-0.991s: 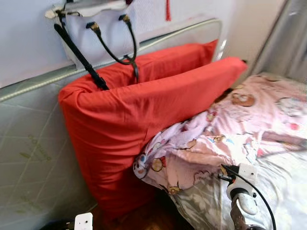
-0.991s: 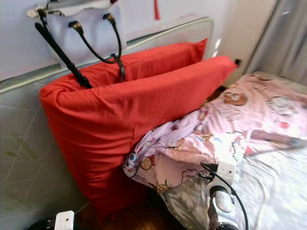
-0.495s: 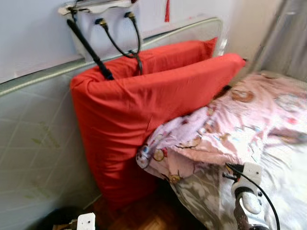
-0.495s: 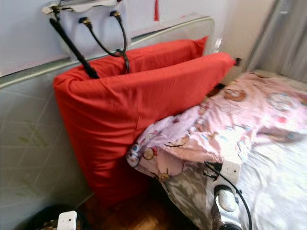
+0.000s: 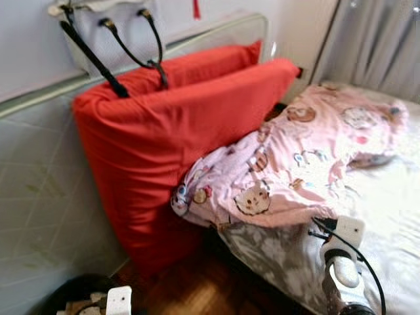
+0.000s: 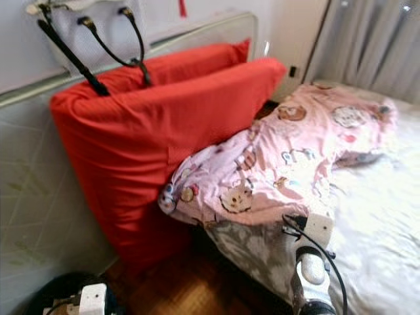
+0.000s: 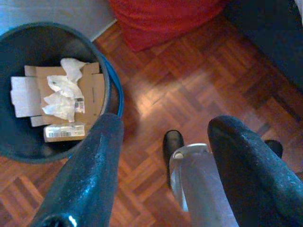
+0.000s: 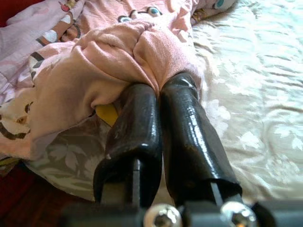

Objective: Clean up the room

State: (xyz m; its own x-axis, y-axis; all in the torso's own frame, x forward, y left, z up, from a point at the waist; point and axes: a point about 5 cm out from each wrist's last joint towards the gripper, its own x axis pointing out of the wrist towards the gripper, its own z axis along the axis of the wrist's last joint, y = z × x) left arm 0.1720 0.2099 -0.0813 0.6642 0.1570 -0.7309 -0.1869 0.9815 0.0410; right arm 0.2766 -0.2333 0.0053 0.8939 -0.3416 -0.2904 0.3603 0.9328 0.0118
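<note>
- Right pincer (image 8: 161, 90): fingers pressed together, pinching the pink cartoon-print fleece blanket (image 5: 295, 170) on the bed, right of the red pillows (image 5: 170, 131).
- Left pincer (image 7: 163, 142): spread, empty, near the dark round bin (image 7: 14, 142).
- Step, judged: straightening the bedding; next, draw the blanket flat.

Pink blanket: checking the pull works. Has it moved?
Yes. The pink blanket, gripped by the right claw, has stretched away from the red pillow toward it.

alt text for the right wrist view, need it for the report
The right gripper, its two black fingers pressed together, pinches a fold of the pink cartoon-print blanket at the edge of a bed. Pale floral bedding lies beyond, and a strip of dark wood floor shows below the bed edge.
</note>
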